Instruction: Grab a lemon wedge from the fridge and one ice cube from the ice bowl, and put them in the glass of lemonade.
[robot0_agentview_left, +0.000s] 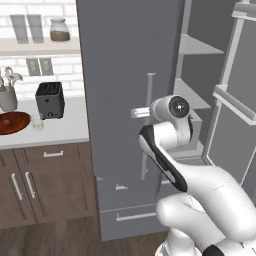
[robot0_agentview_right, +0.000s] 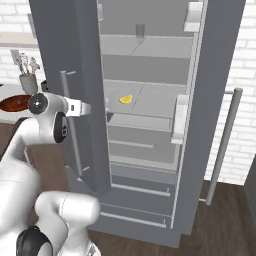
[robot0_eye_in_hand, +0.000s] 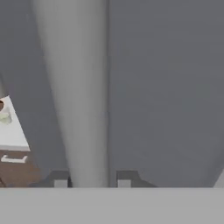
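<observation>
At bottom of hand view: gripper straddles left door handle, fingertips either side of bar, jaws partly spread, no firm pinch evident.
Step judged: door opening. Keep bar centred between tips, pull along hinge arc, avoid slip.
Centre of right base view: fridge interior open, lemon wedge on middle shelf.
Left edge of left base view: ice bowl on counter, glass of lemonade just beside, toaster behind.
</observation>
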